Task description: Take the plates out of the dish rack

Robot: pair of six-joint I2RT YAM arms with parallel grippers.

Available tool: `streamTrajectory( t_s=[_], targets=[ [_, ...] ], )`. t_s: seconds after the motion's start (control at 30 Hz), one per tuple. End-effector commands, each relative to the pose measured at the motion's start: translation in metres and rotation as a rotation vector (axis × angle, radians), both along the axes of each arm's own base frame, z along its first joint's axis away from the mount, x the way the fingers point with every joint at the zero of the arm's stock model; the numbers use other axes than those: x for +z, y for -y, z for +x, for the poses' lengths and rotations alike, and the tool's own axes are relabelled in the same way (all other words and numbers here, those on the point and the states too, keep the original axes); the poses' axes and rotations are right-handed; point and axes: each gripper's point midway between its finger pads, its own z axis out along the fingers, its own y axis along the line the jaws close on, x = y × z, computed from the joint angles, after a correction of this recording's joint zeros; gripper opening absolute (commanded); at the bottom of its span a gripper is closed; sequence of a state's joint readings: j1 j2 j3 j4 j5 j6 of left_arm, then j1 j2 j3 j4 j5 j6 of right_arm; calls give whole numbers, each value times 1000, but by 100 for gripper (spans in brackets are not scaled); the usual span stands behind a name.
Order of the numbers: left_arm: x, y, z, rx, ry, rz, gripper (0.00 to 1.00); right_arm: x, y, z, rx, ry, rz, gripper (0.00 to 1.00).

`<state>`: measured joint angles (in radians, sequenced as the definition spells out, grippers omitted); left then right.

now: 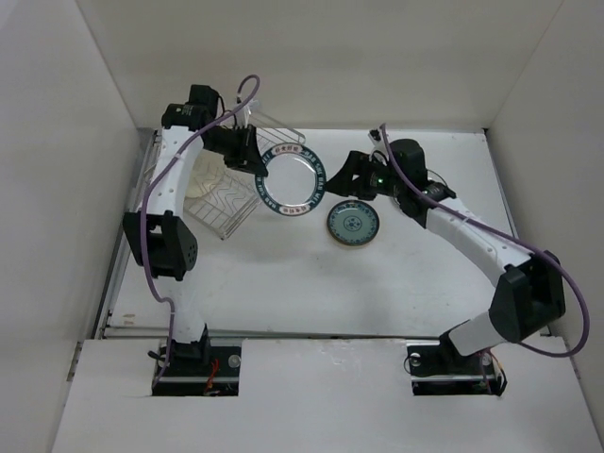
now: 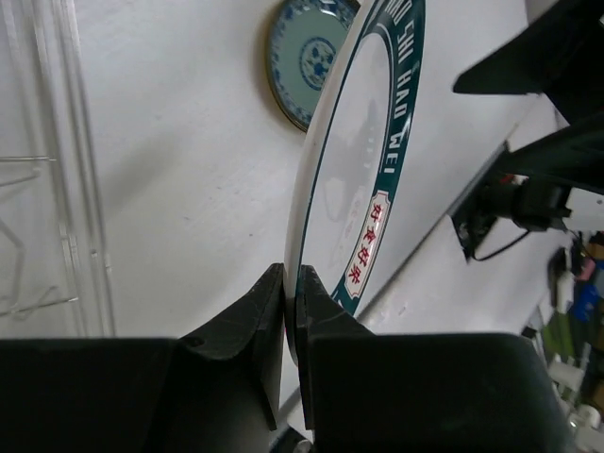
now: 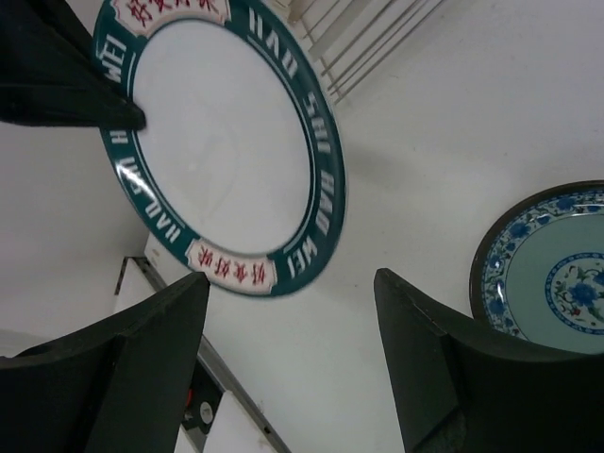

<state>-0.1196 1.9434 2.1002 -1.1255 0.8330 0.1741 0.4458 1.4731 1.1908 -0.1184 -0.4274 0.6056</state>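
My left gripper is shut on the rim of a white plate with a dark teal lettered rim and holds it in the air just right of the dish rack. In the left wrist view the plate stands edge-on between my fingers. A cream plate still sits in the rack. A small teal patterned plate lies flat on the table. My right gripper is open and empty, just right of the held plate and above the teal plate.
White walls enclose the table on three sides. The rack's wires show at the left of the left wrist view and at the top of the right wrist view. Both arms meet near the table's middle back.
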Motion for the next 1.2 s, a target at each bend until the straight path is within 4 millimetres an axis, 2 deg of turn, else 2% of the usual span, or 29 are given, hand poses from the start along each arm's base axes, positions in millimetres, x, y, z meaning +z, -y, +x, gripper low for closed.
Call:
streamTrajectory(
  t_s=[0.0,0.1,0.13,0.2,0.3,0.33,0.37,0.4,0.43,0.47,0.53,0.57,0.6,0.63,0.67,0.7,0.77,0.8,0.87,0.93,0.97,1.0,1.03,1.07,1.1,1.13,1.17],
  targets=[
    [17,23,-32,-106,-63,-143,0,10,-13,19,9,44,41,77],
    [13,26,-37,-122,-85,-148,0,-5,-22,22,41,-3,57,76],
    [13,29,-39,-131,-85,-147,0,-2,-30,22,56,4,81,74],
    [12,30,-44,-135,-116,-159,0,-20,-37,21,71,-38,80,73],
    [14,31,-48,-158,-113,-175,0,-26,-39,22,74,-65,89,63],
    [13,31,-50,-163,-114,-173,0,-23,-40,23,75,-53,95,49],
    [8,27,-47,-150,-110,-139,0,-19,-41,25,72,-44,110,42],
    [5,25,-46,-142,-107,-116,0,-13,-39,24,56,-31,119,26],
    [2,22,-44,-132,-105,-92,0,-17,-37,24,47,-37,113,26],
    [-4,19,-41,-121,-97,-64,0,-8,-36,23,39,-17,118,14],
    [-13,10,-34,-66,-94,10,0,-6,-33,22,29,-10,118,1],
    [-14,9,-29,-58,-72,25,1,-1,-33,21,30,0,123,0],
    [-16,6,-28,-40,-72,43,5,-1,-33,21,30,0,123,0],
    [-17,5,-28,-29,-79,50,24,4,-32,20,27,0,133,0],
    [-16,6,-25,-21,-73,46,36,9,-31,20,18,13,136,0],
    [-17,5,-22,-15,-59,56,47,5,-30,20,2,-11,141,0],
    [-20,0,-17,13,-53,88,57,11,-21,24,-45,-6,152,0],
    [-19,-1,-12,40,-46,99,72,16,-17,25,-57,-6,164,0],
    [-23,-14,-2,95,-14,181,87,16,2,36,-132,-37,175,0],
    [-11,-25,9,175,45,232,98,20,23,42,-198,-50,183,0],
    [-9,-41,18,242,86,313,98,23,34,47,-239,-56,190,0],
    [-2,-50,22,278,128,351,100,18,60,59,-328,-57,176,0],
    [5,-58,30,320,184,384,100,17,76,65,-384,-61,164,0],
    [6,-77,37,389,220,469,100,7,94,66,-448,-109,142,0],
    [10,-86,40,417,258,508,100,-3,130,77,-566,-128,114,0],
    [17,-95,43,451,315,537,100,-6,149,81,-621,-143,99,0],
    [28,-112,43,493,374,609,100,-16,182,84,-719,-175,73,0]
  ],
)
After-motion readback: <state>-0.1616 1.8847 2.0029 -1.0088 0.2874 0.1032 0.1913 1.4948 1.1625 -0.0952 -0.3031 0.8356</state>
